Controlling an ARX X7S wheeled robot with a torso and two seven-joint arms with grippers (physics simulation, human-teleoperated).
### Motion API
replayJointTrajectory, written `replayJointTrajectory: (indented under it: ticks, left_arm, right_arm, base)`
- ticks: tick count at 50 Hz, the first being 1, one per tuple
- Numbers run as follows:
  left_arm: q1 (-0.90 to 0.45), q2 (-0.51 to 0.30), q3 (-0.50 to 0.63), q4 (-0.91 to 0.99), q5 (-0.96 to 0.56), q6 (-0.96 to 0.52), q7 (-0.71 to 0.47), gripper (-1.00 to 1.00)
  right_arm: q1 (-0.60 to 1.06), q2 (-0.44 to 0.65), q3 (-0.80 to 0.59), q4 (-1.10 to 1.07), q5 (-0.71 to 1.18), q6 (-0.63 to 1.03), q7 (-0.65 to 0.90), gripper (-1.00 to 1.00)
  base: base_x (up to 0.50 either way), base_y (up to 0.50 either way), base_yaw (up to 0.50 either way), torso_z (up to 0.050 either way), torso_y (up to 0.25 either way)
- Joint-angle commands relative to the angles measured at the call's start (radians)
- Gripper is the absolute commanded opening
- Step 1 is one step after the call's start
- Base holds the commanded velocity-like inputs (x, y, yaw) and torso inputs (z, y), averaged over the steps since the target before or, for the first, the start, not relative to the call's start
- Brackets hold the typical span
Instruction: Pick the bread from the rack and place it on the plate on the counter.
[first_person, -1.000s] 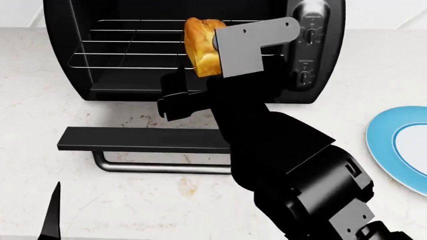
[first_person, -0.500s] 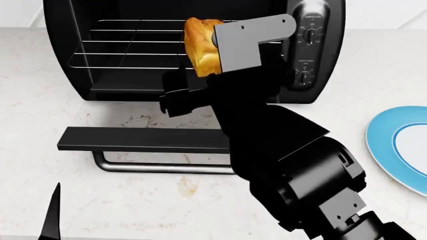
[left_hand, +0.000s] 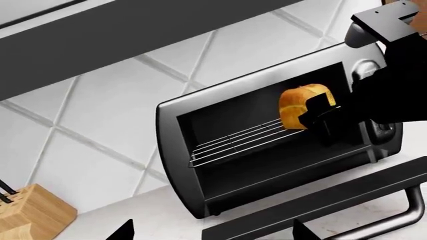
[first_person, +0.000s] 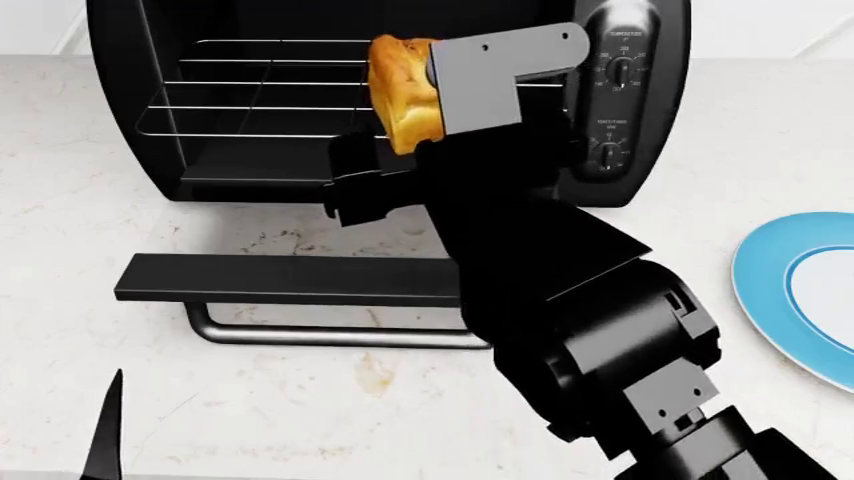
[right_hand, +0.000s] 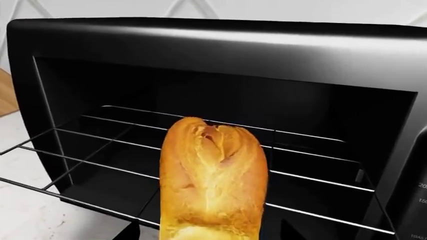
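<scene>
At the oven mouth, our right gripper (first_person: 400, 150) has its fingers open around the bread (first_person: 404, 90), just above the rack (first_person: 267, 110). We judge the bread about to be grasped; next, carry it right to the plate (first_person: 801, 300) on the desk (first_person: 267, 380). Our left fingers are in view, set apart.

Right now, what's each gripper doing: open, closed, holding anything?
Left gripper: only its fingertips show, set apart; open, holding nothing.
Right gripper: at the oven mouth, open around the bread, not yet holding it, above the rack.
</scene>
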Motion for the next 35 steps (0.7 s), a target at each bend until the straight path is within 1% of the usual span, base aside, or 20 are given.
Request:
replayJointTrajectory:
  ticks: [1,12,13,26,35]
  left_arm:
    - [0.011,0.0,-0.001,0.0,-0.003,0.013,-0.002,1.0]
    - [0.018,0.0,0.006,0.0,0.003,0.016,-0.002,1.0]
    - [0.019,0.0,0.007,0.0,0.002,0.017,-0.003,1.0]
    - [0.024,0.0,0.009,0.0,0.006,0.016,-0.001,1.0]
    - [0.022,0.0,0.005,0.0,0.0,0.011,-0.002,1.0]
  right_arm:
    - [0.022,-0.02,-0.006,0.039,-0.006,-0.002,-0.019,1.0]
    - [0.025,-0.028,-0.009,0.065,-0.011,-0.014,-0.035,1.0]
    - [0.02,-0.022,-0.008,0.05,-0.01,-0.014,-0.029,-1.0]
    - [0.009,-0.004,-0.005,-0.015,0.008,0.003,-0.009,-1.0]
    - [-0.067,0.097,0.021,-0.303,0.064,0.041,0.111,-1.0]
  base:
    - [0.0,0.0,0.0,0.0,0.0]
    - [0.0,0.0,0.0,0.0,0.0]
    - [0.0,0.0,0.0,0.0,0.0]
    - [0.0,0.0,0.0,0.0,0.0]
    - [0.0,0.0,0.0,0.0,0.0]
